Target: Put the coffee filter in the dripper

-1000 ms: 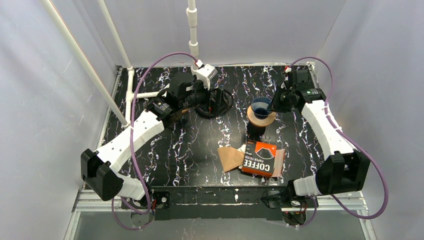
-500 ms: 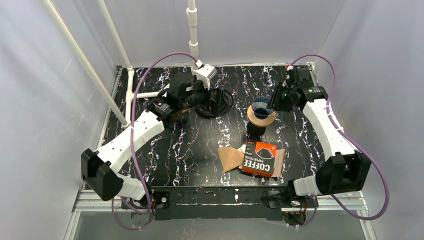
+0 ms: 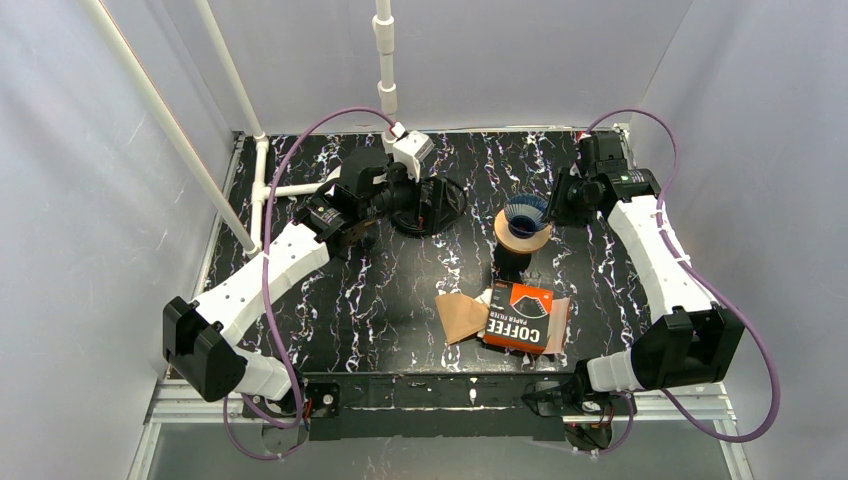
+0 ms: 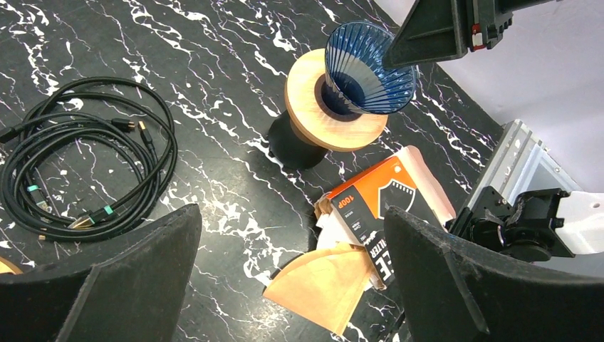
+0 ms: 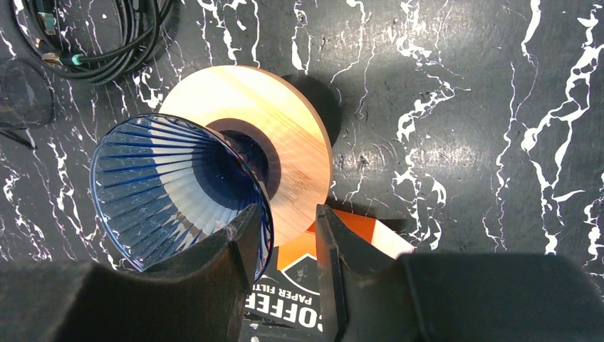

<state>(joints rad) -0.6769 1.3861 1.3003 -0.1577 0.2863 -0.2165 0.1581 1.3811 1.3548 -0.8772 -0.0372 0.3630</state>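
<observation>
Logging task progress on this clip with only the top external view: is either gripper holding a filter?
Observer: Not the left. In its wrist view the left gripper is wide open, with nothing between the fingers.
Operator: And the right?
Observer: In its wrist view the right gripper has its fingers slightly apart, with nothing held between them.
Operator: Any paper inside the dripper?
Observer: None. Seen close up, the dripper shows only its bare ribbed blue inside.

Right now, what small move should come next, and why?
Probably swing the left gripper toward the brown filter lying beside the pack: the dripper is empty, and that gripper is open, holding nothing.
</observation>
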